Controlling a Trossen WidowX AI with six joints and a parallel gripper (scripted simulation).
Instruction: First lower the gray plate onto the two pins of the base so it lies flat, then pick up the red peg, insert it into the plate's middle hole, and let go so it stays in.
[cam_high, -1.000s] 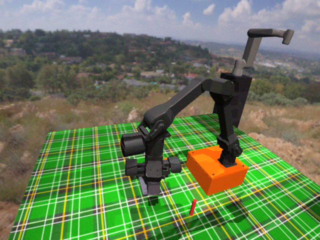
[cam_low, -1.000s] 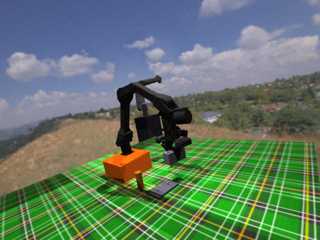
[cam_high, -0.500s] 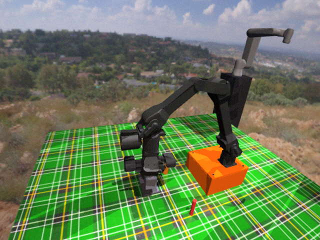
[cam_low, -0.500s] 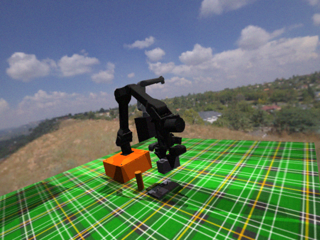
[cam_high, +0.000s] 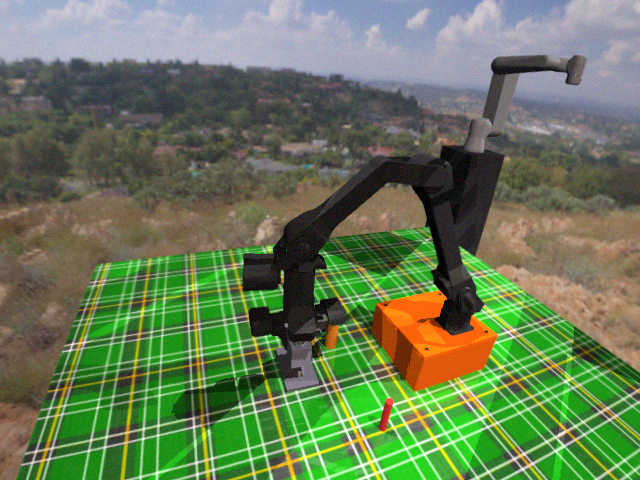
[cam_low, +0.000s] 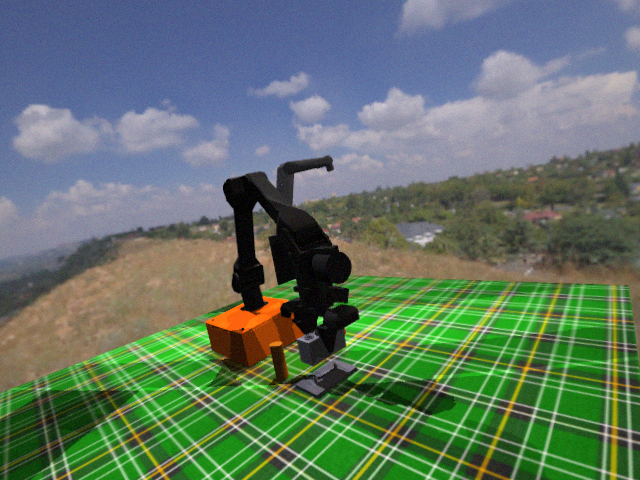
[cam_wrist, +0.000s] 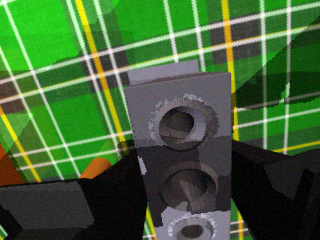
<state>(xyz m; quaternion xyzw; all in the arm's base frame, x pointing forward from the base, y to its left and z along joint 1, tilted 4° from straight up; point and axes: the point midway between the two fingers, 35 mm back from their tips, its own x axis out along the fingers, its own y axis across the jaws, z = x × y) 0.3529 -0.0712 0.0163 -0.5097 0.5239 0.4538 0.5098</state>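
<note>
My gripper (cam_low: 330, 341) (cam_wrist: 178, 143) is shut on the gray plate (cam_high: 299, 352) (cam_low: 311, 351) (cam_wrist: 175, 95), a thick block with three holes in a row in the wrist view. The plate hangs level a little above the flat gray base (cam_high: 306, 384) (cam_low: 309, 386) (cam_wrist: 165, 71), with a gap between them in the exterior view. The base's far end shows past the plate in the wrist view. One pin shows faintly in the top view; the other is hidden. The red peg (cam_high: 385, 414) stands upright on the table, apart from the base, mostly hidden in the exterior view.
An orange cylinder (cam_high: 331, 337) (cam_low: 279, 361) (cam_wrist: 98, 168) stands upright close beside the base. The large orange box (cam_high: 454, 361) (cam_low: 227, 346) under the arm's mount is beyond it. A dark pedestal with a gray arm (cam_high: 500, 103) (cam_low: 284, 186) stands behind.
</note>
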